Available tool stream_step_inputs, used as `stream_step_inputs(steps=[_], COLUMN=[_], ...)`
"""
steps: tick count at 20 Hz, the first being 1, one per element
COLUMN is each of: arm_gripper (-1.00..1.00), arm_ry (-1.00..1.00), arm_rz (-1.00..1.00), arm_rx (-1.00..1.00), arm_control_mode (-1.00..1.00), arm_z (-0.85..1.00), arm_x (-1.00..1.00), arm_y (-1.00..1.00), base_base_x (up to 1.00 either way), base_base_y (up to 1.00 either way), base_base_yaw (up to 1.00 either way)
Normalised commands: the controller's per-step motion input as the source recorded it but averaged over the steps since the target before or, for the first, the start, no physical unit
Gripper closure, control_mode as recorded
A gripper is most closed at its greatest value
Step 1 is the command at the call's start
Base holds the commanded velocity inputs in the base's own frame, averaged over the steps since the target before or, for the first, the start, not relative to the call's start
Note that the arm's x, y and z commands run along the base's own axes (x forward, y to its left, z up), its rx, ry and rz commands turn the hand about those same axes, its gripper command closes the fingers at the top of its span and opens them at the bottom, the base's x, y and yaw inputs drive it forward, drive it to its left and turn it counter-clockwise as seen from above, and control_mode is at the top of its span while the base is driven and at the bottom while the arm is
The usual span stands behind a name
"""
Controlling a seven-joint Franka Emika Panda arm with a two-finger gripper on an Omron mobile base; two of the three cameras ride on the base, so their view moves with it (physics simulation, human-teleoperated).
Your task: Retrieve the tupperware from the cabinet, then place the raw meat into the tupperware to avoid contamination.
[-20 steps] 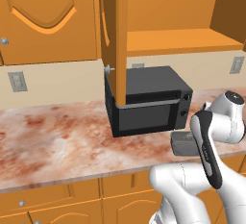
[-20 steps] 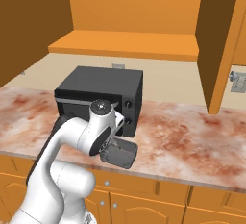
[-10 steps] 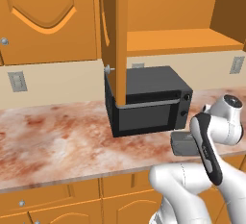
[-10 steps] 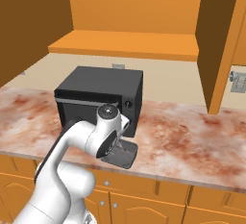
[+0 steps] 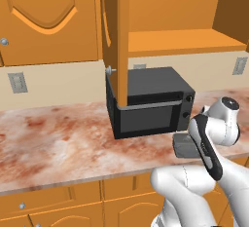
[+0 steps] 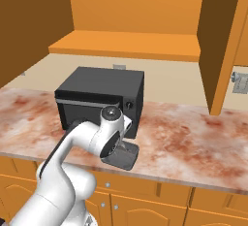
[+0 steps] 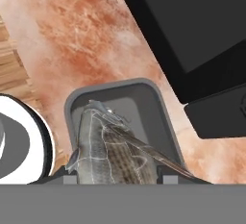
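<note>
Tupperware [image 7: 158,117] sits on the counter [image 5: 63,148] just in front of the black microwave [image 5: 151,102], near the counter's front edge; I see its grey rim in both base views too [image 6: 127,158]. In my hand view a fish [image 7: 113,153], grey-brown and scaly, hangs over the tupperware's inside, its near end between my fingertips, so the gripper [image 7: 115,177] looks clamped on the fish. My arm bends low over the container. Above, the cabinet [image 5: 180,31] stands open, its door [image 5: 116,41] swung out over the microwave, its shelf bare.
</note>
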Motion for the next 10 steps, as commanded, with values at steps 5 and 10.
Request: stream_step_inputs(steps=[5,10], arm_gripper=[1.0,1.0], arm_ry=[0.01,0.01], arm_rz=[0.0,0.0], arm_rx=[0.0,0.0], arm_control_mode=[-1.0,-1.0], arm_z=[-0.13,-0.14], arm_x=[0.16,0.12], arm_y=[0.0,0.0], base_base_x=[0.0,0.0], base_base_y=[0.0,0.0], base_base_yaw=[0.0,0.0])
